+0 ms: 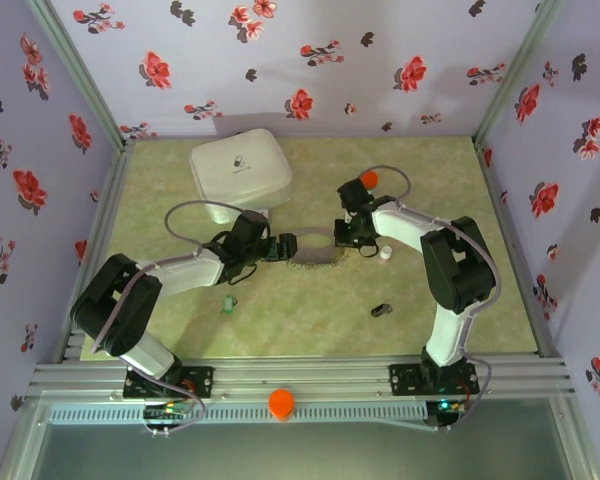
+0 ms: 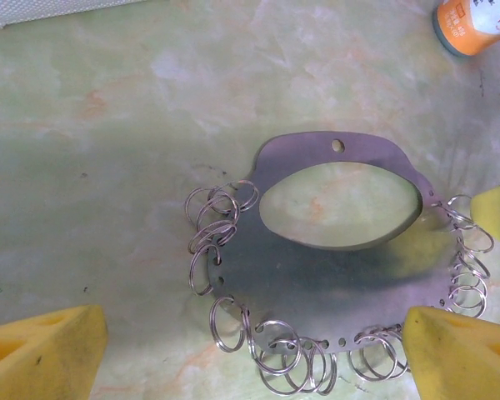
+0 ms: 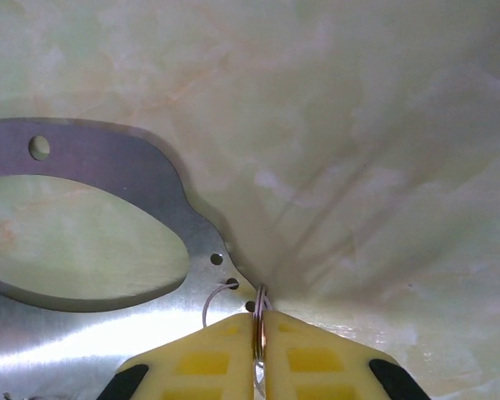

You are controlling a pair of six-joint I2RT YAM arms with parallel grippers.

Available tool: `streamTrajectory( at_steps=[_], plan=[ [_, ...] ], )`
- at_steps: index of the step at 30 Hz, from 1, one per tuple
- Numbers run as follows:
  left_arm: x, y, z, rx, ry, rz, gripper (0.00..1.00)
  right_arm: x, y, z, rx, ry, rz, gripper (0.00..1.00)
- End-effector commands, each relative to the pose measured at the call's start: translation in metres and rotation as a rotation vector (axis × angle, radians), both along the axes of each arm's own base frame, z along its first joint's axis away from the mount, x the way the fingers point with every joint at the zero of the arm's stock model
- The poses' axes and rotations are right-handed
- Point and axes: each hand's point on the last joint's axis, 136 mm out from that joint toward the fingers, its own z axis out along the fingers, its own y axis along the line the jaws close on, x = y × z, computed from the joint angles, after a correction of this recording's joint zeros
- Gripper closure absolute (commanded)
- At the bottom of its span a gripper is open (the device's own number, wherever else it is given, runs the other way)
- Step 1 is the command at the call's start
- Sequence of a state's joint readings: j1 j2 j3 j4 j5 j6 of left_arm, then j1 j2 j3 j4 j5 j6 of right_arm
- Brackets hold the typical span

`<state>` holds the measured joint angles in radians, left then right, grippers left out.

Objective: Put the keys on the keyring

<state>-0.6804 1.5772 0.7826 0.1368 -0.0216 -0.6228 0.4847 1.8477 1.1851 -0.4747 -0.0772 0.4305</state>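
Top view: keyring (image 1: pixel 315 252) at mid-table, a flat grey plate lying between left gripper (image 1: pixel 283 247) and right gripper (image 1: pixel 346 240). Green-headed key (image 1: pixel 227 303) loose on the table (image 1: pixel 180 330) towards the near left, black-headed key (image 1: pixel 381 310) loose towards the near right, both well apart from the keyring. Small white piece (image 1: pixel 386 253) just right of the right gripper, orange-capped pill bottle (image 1: pixel 369 179) beyond that gripper, white box (image 1: pixel 240 172) at far left. Left wrist view, adding detail too small to read from above: oval cut-out in the plate, one small hole beside it, a row of punched holes along the outer edge, many split rings (image 2: pixel 225 321) threaded through them. Yellow fingers (image 2: pixel 42 354) at the lower corners of this view, jaws wide, set either side of the plate, nothing held; pill bottle at upper right. Right wrist view: yellow pads (image 3: pixel 208 358) pressed together on one split ring at the plate's edge, jaws narrow, clamped on that ring. Left arm: elbow folded out to the left, forearm reaching right towards centre. Right arm: elbow raised on the right, forearm angled left and far, gripper down at the keyring's right end.
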Motion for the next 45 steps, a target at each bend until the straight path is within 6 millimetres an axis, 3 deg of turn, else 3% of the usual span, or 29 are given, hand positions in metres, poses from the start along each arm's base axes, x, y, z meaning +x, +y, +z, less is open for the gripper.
streamTrajectory(
  at_steps=[1,12,17,20,27,34,38,45],
  plan=[
    [0.002,0.002,0.008,-0.026,-0.015,0.012,0.08,-0.009,-0.007,-0.003,-0.027,0.008,-0.013,0.92],
    [0.001,0.002,0.010,-0.025,-0.019,0.011,0.09,-0.006,-0.005,-0.008,-0.019,0.015,-0.011,0.90],
    [0.001,0.007,0.018,-0.016,-0.042,0.021,0.09,-0.002,-0.004,0.002,-0.009,-0.012,-0.006,1.00],
    [0.001,0.016,0.031,0.017,-0.087,0.029,0.09,0.000,0.003,0.022,0.023,-0.065,0.052,1.00],
    [0.003,0.035,0.093,0.150,-0.323,-0.050,0.09,0.002,0.036,0.107,0.176,-0.365,0.284,1.00],
    [-0.005,0.035,0.155,0.273,-0.590,-0.227,0.14,-0.017,0.066,0.178,0.322,-0.617,0.569,1.00],
    [-0.015,0.024,0.173,0.296,-0.700,-0.361,0.26,-0.040,0.082,0.191,0.389,-0.676,0.750,1.00],
    [-0.038,0.002,0.171,0.306,-0.780,-0.606,0.50,-0.075,0.097,0.197,0.453,-0.690,0.933,1.00]
  ],
)
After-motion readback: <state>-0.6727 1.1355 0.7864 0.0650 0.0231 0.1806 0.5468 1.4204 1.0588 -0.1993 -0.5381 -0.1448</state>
